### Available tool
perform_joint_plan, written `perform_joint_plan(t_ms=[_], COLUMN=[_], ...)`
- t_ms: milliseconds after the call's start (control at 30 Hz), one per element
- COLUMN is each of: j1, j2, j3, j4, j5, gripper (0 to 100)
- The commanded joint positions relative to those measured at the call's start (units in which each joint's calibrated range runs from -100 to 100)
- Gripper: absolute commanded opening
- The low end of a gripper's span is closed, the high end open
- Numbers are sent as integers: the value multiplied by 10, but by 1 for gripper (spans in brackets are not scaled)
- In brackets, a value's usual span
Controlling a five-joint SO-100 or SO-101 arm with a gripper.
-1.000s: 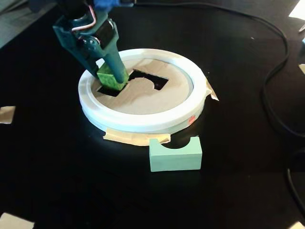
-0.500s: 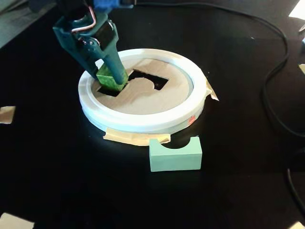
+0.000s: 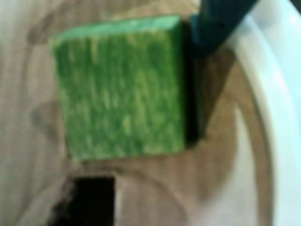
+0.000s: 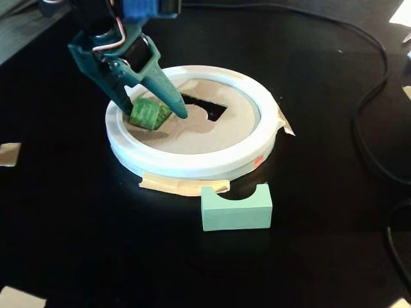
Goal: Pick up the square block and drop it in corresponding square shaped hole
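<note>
The green square block [image 3: 120,89] fills the wrist view, with one dark teal finger [image 3: 214,23] against its right side. In the fixed view my gripper [image 4: 155,113] is shut on the green block [image 4: 146,114] and holds it over the left part of the cardboard disc [image 4: 212,138] inside the white ring [image 4: 192,165]. A dark cut-out hole [image 4: 207,106] lies in the disc just right of the block. In the wrist view the hole [image 3: 89,200] is a dark opening below the block. My other finger is hidden in the wrist view.
A pale green block with a half-round notch [image 4: 236,206] lies on the black table in front of the ring. Black cables [image 4: 369,96] run along the right side. Tape scraps [image 4: 9,154] lie at the left edge and others hold the ring down.
</note>
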Motion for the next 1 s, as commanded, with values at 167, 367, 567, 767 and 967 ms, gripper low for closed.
perform_joint_plan(t_ms=[167, 367, 567, 767, 967], j1=[17, 57, 67, 58, 52], j2=[-149, -143, -128, -44, -10], j3=[-9, -40, -46, -51, -52], j4=[121, 108, 48, 6, -5], j5=[1, 4, 15, 15, 11], gripper=[87, 87, 87, 87, 87])
